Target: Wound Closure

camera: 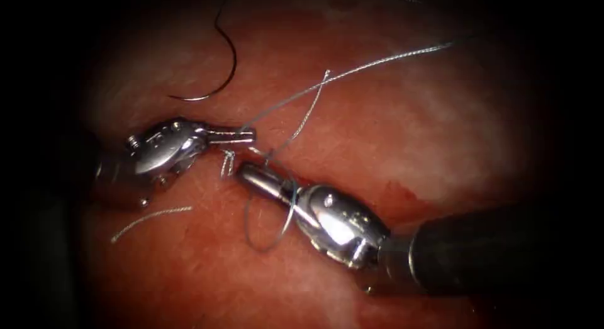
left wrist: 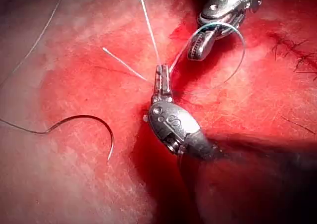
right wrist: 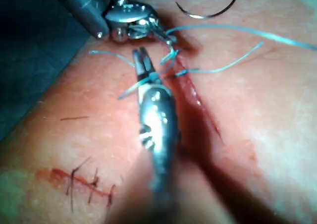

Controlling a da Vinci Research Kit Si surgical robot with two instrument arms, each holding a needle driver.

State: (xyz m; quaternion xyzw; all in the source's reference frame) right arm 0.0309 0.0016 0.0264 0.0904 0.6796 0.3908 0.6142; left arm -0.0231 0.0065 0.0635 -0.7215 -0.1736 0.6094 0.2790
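At about eleven o'clock from both tools, the needle point(camera: 220, 65) lies free on the tissue point(camera: 390, 134), unheld; nearer it, the left tool point(camera: 242, 136) is clamped on the thread point(camera: 352, 70), whose loop circles the right tool point(camera: 251, 175), jaws together, seemingly holding nothing.

Two needle drivers point(camera: 236, 137) point(camera: 248, 175), one curved needle point(camera: 223, 77), one long thread point(camera: 377, 61), several cut thread ends point(camera: 151, 219), one tissue point(camera: 440, 128)
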